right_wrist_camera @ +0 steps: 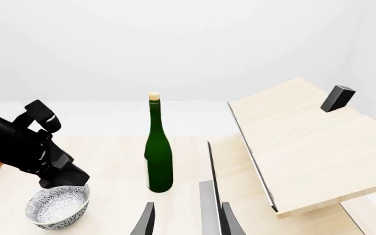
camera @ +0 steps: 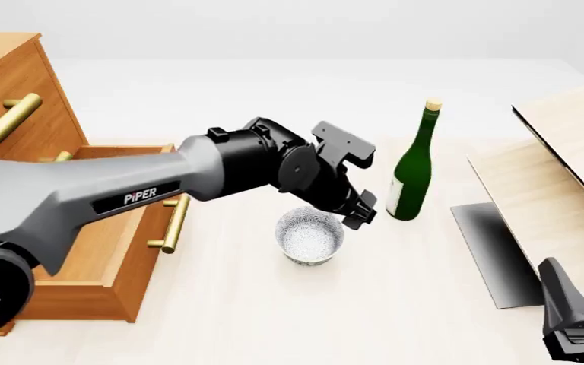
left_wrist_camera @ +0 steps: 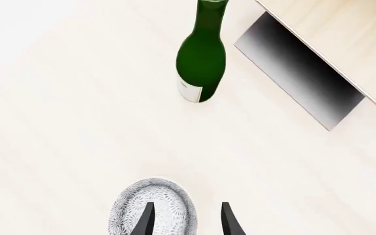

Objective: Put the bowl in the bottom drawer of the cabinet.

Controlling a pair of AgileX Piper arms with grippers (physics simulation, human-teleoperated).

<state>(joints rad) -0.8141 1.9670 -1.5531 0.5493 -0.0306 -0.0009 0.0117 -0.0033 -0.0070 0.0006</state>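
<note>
i had the left gripper over the small white speckled bowl, jaws wide straddling its rim, nothing gripped. bowl sat on the tabletop between the open orange-brown bottom drawer and the green wine bottle. right gripper jaws wide, empty.

Bowl between bottom drawer and bottle.

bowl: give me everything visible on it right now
The bowl is small, round and white with a fine blue-grey speckled pattern, ceramic-looking, on a low foot. It stands upright and empty on the table, between the open bottom drawer and the green bottle, touching neither. The left gripper, open, is at its rim; in the left wrist view one finger lies over the bowl's inside and the other outside it. Contact can't be confirmed.
</note>
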